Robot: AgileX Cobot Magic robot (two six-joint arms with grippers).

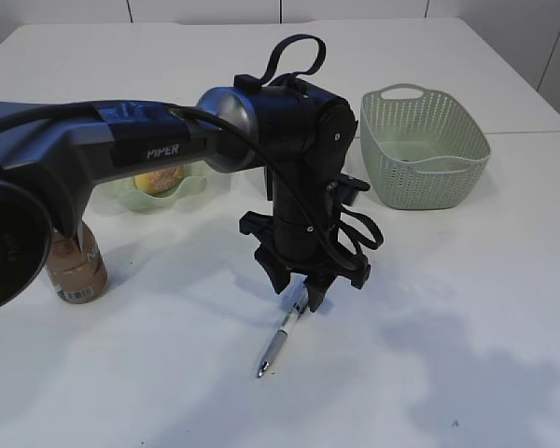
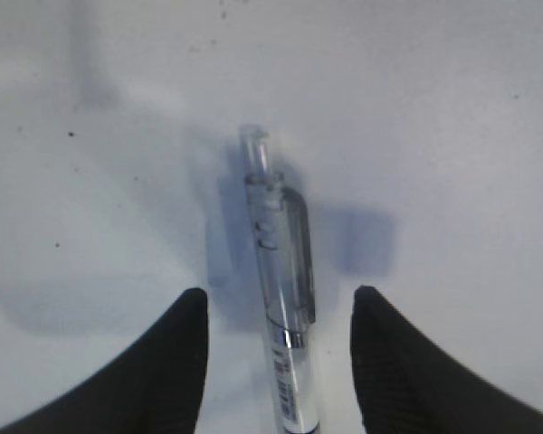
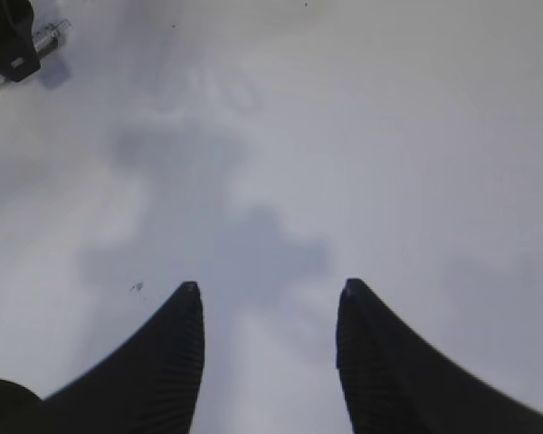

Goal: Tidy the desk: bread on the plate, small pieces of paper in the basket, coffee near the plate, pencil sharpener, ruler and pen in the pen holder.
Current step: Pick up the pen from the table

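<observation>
One pen (image 2: 281,298) between parted left jaws | one basket (image 1: 424,145) | one bottle (image 1: 76,271) | right jaws parted, empty

Pen (image 1: 282,338) before plate (image 1: 198,188), basket (image 1: 424,147) right

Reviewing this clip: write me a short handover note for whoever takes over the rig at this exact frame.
Left hand: open, lowered over the pen, one finger on each side, not yet closed on it.
Right hand: open, empty, above bare table.
Pen lies flat on the table, mid-front. Bread is already on the green plate, back left. Coffee bottle stands front left, in front of the plate. Basket sits back right; any paper inside it cannot be seen.
No pen holder, ruler or sharpener in view.
Left to do: close on the pen, lift it, and find the holder.
</observation>
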